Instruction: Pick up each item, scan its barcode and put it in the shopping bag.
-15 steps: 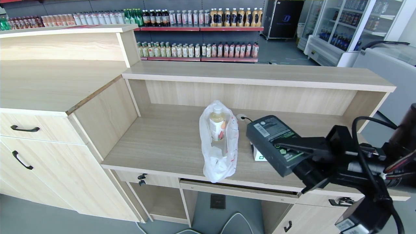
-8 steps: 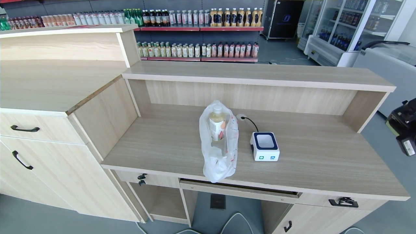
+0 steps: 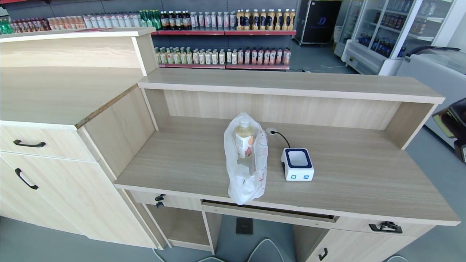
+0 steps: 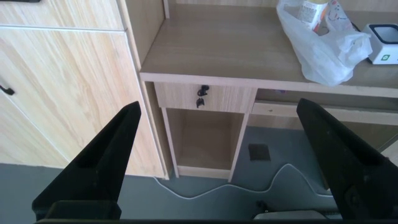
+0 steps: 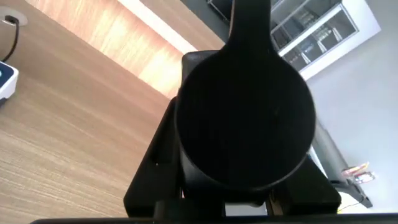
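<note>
Holding off the counter's (image 3: 364, 182) right end, the right gripper (image 3: 457, 134) is clamped on a dark item (image 5: 244, 115), well apart from the scanner (image 3: 297, 163). Best bet: swing it in low, barcode facing the scanner window, and pause just above. The left gripper (image 4: 217, 162) hangs wide open above counter height. The shopping bag (image 3: 244, 174), a bottle (image 3: 243, 140) inside, stands just beside the scanner.

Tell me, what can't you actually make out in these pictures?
Lower part of the bottle: head view, veiled by the crumpled shopping bag.
Load of the right arm: head view, cut off by the right edge.
Whatever lies behind the round black shape: right wrist view, blocked by it.
Labels on the shelf bottles: head view, too small.
</note>
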Motion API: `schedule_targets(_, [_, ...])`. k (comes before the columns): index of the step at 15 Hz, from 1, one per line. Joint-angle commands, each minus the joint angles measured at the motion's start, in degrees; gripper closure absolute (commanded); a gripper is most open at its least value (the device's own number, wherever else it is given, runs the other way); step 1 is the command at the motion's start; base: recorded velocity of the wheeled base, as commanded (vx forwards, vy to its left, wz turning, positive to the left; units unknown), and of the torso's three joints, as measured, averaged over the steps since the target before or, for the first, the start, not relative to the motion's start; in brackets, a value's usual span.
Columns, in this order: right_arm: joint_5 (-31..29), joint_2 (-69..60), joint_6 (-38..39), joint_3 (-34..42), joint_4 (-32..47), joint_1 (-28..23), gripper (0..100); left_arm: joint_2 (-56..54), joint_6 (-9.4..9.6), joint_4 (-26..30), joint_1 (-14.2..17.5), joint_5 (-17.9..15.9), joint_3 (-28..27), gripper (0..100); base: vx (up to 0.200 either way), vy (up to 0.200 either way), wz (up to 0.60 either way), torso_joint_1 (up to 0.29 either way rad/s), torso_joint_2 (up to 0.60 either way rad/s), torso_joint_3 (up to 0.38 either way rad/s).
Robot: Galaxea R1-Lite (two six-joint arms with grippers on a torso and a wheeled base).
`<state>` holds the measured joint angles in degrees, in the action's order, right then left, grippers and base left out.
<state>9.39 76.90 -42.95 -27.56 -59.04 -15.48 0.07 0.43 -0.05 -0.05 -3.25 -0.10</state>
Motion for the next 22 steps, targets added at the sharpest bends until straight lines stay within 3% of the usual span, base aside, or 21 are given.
schedule_targets(1, [-4.9, 0.53, 3.05, -3.81, 0.24, 3.88, 100, 0.01, 0.01, -0.04, 0.05, 0.0, 0.01, 0, 0.0, 0.0, 0.6, -0.007, 0.0, 0.007])
schedule_targets(3, [-11.23, 2.64, 6.3, -10.41, 6.39, 7.13, 100, 0.01, -0.08, -0.04, 0.05, 0.0, 0.01, 0, 0.0, 0.0, 0.6, 0.0, 0.0, 0.002])
schedule_targets(5, [-12.9, 4.31, 14.73, -14.8, 15.36, 9.07, 100, 0.01, 0.01, -0.04, 0.05, 0.0, 0.01, 0, 0.0, 0.0, 0.6, 0.005, 0.0, 0.002])
schedule_targets(7, [-11.14, 6.42, 25.81, -15.94, 25.55, 8.8, 100, 0.01, 0.01, -0.04, 0.05, 0.0, 0.01, 0, 0.0, 0.0, 0.0, 0.0, 0.0, 0.0])
schedule_targets(9, [-3.94, 7.92, 46.38, -18.05, 40.58, 6.78, 100, 0.01, -0.08, -0.04, 0.05, 0.0, 0.01, 0, 0.0, 0.0, 0.0, 0.0, 0.0, 0.0])
schedule_targets(10, [-2.27, 9.23, 50.07, -17.96, 43.57, 6.69, 100, 0.01, 0.01, -0.04, 0.05, 0.0, 0.01, 0, 0.0, 0.0, 0.0, 0.0, 0.0, 0.0])
schedule_targets(16, [6.79, 23.38, 58.24, -24.2, 40.58, 4.41, 100, 0.01, 0.01, -0.04, 0.05, 0.0, 0.01, 0, 0.0, 0.0, 0.0, 0.0, 0.0, 0.0])
schedule_targets(22, [10.83, 29.63, 58.24, -27.28, 38.74, 3.88, 100, 0.01, 0.01, -0.04, 0.05, 0.0, 0.01, 0, 0.0, 0.0, 0.0, 0.0, 0.0, 0.0])
